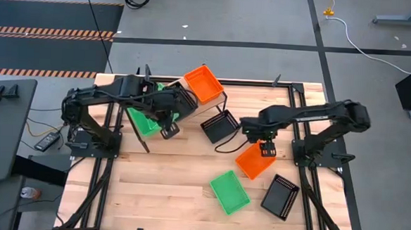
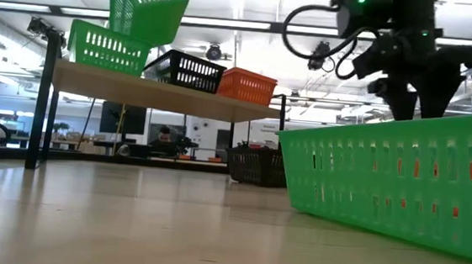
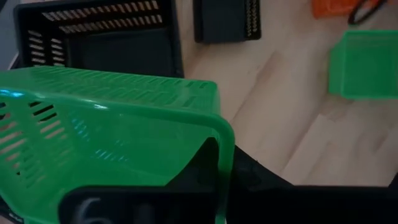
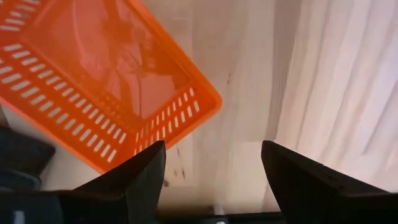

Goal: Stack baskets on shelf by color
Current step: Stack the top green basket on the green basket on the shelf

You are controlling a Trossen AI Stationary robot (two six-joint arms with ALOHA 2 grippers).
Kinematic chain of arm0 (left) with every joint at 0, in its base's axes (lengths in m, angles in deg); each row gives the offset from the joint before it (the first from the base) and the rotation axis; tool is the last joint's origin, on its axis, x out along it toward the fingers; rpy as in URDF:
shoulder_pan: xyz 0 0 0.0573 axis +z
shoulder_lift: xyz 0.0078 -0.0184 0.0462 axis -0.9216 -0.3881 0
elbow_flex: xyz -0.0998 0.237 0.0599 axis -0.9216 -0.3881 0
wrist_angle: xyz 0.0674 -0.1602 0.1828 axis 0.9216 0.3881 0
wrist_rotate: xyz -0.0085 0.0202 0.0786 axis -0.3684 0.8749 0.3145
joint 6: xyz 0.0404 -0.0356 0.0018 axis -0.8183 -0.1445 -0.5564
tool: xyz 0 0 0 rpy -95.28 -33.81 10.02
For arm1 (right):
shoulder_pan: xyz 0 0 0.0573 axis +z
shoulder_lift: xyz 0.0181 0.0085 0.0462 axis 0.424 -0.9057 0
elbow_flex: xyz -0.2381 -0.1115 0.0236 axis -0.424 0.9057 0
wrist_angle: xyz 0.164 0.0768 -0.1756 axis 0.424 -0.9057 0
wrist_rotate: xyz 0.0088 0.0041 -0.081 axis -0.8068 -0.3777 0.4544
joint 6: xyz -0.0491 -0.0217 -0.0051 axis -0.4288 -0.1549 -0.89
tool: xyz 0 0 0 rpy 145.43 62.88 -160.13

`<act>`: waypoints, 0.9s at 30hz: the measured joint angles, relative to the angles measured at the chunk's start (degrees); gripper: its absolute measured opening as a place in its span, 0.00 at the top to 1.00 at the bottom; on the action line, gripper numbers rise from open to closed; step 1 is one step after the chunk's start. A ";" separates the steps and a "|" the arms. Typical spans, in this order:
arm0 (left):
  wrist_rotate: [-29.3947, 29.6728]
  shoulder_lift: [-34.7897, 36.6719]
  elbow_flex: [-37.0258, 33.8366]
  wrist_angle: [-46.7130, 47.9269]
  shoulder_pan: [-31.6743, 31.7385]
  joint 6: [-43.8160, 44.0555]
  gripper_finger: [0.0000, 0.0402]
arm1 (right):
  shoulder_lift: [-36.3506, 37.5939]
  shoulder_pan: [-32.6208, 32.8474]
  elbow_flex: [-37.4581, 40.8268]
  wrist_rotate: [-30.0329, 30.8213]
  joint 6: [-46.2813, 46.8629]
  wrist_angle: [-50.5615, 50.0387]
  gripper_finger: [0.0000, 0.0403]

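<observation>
The baskets are shallow rectangular plastic trays with slotted mesh walls, in green, orange and black; no brand, label or legible writing shows on any of them. The shelf [image 2: 163, 95] is a light wooden board on a thin black frame; in the low view it carries one green basket [image 2: 99, 47], one black basket [image 2: 185, 70] and one orange basket [image 2: 246, 86] in a row. The left gripper [image 1: 168, 121] is clamped on the rim of a second green basket [image 2: 147, 5], held tilted in the air above the shelved green one. The right gripper [image 1: 266, 146] has its fingers [image 4: 137, 177] spread apart, well above the tabletop [image 1: 166, 190] beside an orange basket [image 1: 254, 161]; it grips nothing. On the tabletop also lie a third green basket [image 1: 229, 191], a black basket near it [image 1: 280, 197] and another black basket by the shelf [image 1: 220, 126].
</observation>
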 joint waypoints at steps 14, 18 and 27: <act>1.04 3.83 -0.83 -0.16 -1.57 3.11 0.99 | 14.22 5.22 6.80 -0.22 12.26 0.94 0.33; 0.21 7.40 -5.77 0.01 -1.78 5.69 0.99 | 16.33 7.08 7.23 -0.19 14.42 1.37 0.33; -0.60 12.18 -16.59 0.12 -1.74 7.13 0.99 | 16.83 8.78 7.33 -0.03 14.97 2.97 0.33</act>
